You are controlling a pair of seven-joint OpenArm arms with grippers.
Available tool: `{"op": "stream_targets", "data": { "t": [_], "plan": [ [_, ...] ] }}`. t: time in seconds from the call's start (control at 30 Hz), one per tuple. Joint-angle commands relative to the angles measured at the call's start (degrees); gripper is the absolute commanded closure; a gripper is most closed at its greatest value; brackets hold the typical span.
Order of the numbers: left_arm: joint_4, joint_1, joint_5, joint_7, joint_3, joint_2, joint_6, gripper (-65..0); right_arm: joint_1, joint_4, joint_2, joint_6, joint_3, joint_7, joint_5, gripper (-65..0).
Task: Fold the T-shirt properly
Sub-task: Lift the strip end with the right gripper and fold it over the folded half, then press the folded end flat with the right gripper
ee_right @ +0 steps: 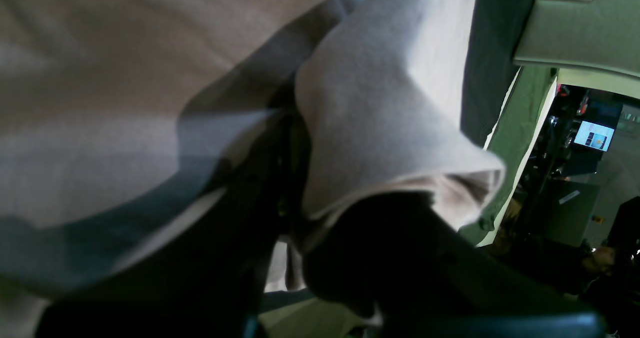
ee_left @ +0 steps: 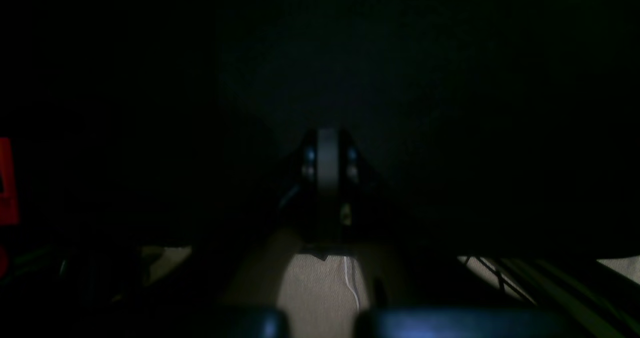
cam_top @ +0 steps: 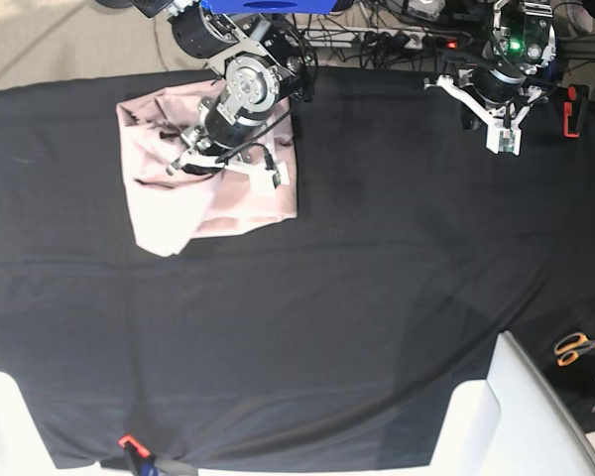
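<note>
The T-shirt lies in a folded pale pink bundle on the black cloth, toward the far left part of the table in the base view. Its lower left corner hangs down into a rounded flap, and its right edge runs fairly straight.

The right arm reaches over the top of the bundle, and the right gripper sits down in the fabric near the shirt's upper middle. In the right wrist view the T-shirt fills most of the picture: a cone of pink cloth is bunched up right at the dark fingers, which stand nearly together with fabric pinched between them. So the right gripper is closed on a fold of the T-shirt.

The left arm stands well apart from the shirt, at the far right of the base view, with the left gripper above bare black cloth near the table's back edge. The left wrist view is almost wholly dark; the left gripper shows as 2 dark fingers pressed together around a pale strip, holding nothing.

A pair of orange-handled scissors lies off the cloth at the right edge, beside a white slab near the front right corner.
</note>
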Motion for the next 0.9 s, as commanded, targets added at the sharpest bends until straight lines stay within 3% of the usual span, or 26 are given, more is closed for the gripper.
{"op": "stream_targets", "data": {
  "t": [0.0, 0.1, 0.4, 0.47, 0.6, 0.7, 0.8, 0.87],
  "plan": [
    [0.7, 0.2, 0.0, -1.0, -0.2, -0.7, 0.3, 0.0, -0.1, 1.0, -1.0, 1.5, -0.8, 0.8, -0.5, -6.0],
    [0.7, -0.5, 0.0, -1.0, -0.2, -0.7, 0.3, 0.0, 0.0, 1.9, -1.0, 7.7, -0.8, 1.0, 1.5, -11.0],
    [-3.2, -2.7, 0.0, -0.9, -0.2, -0.9, 0.3, 0.0, -0.1, 12.2, -1.1, 24.9, -0.5, 0.7, 11.5, -13.8],
    [-3.5, -3.4, 0.0, -0.7, -0.5, -1.0, 0.3, 0.0, 0.0, 13.3, -1.1, 27.4, -0.5, -0.2, 14.0, -20.3],
    [-3.5, -3.8, 0.0, -0.6, -0.3, -2.2, 0.3, 0.0, 0.0, 14.5, -1.0, 29.1, -0.5, -0.4, 16.9, -33.0],
    [-3.5, -3.8, 0.0, -0.6, -0.8, -2.6, 0.3, 0.0, 0.1, 15.6, -1.0, 30.7, -0.6, -0.3, 19.5, -34.4],
    [-3.5, -3.8, 0.0, -0.6, -0.9, -2.9, 0.3, 0.0, 1.2, 17.0, -0.9, 37.3, -0.4, -0.3, 22.5, -34.5],
    [-3.5, -3.8, 0.0, -0.6, -0.9, -4.0, 0.3, 0.0, 1.6, 19.4, -0.9, 39.3, -0.4, -0.4, 22.3, -34.4]
  ]
}}
